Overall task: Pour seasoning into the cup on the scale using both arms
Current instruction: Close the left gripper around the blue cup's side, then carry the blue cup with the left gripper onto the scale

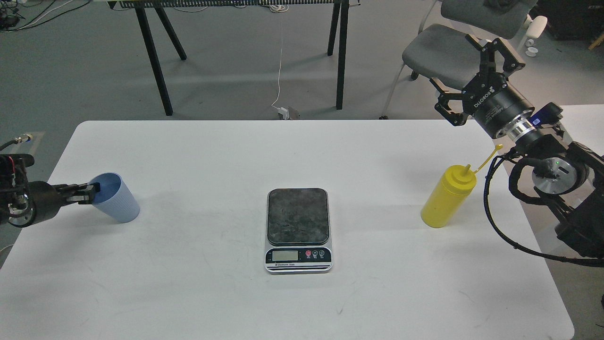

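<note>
one white table [198, 293] fills the head view, with grey floor, black trestle legs [155, 61] and a grey chair [443, 52] behind. left arm is cut off at the edge; whether its left gripper [89, 192] at the blue cup [115, 197] rim is clamped, i cannot tell. right gripper [465, 78], lettered "robotiq", gapes above the yellow squeeze bottle [446, 198]. scale [298, 229] sits centre, its display unreadable.

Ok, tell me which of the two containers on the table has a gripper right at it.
The light blue cup: the left gripper sits at its rim. The yellow bottle stands alone, with the right gripper raised well above it.
</note>
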